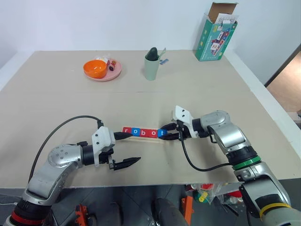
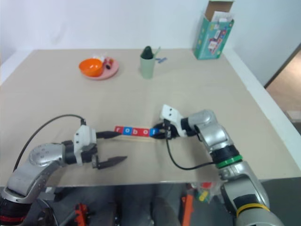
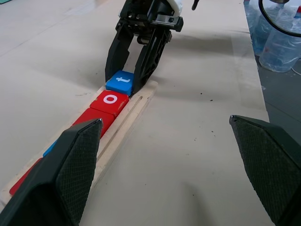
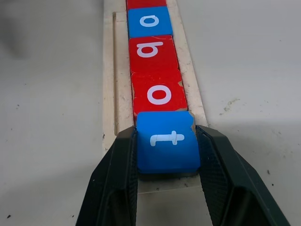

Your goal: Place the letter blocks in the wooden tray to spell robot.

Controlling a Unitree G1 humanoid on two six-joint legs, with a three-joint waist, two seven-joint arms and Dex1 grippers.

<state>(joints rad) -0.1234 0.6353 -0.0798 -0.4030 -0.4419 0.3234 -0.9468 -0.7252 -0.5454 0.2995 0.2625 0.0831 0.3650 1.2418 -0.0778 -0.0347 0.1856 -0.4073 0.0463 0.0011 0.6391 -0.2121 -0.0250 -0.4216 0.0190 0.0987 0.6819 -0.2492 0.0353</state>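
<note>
Blue t block was pinched between right gripper jaws at tray end; left gripper jaws were spread.

Five flat square letter blocks in a row: three red, two blue, white letters r, o, b, o, t. One long pale wooden tray beneath them. One round pink plate, one orange bowl on it. One sage-green cup. One open teal cardboard box.
</note>
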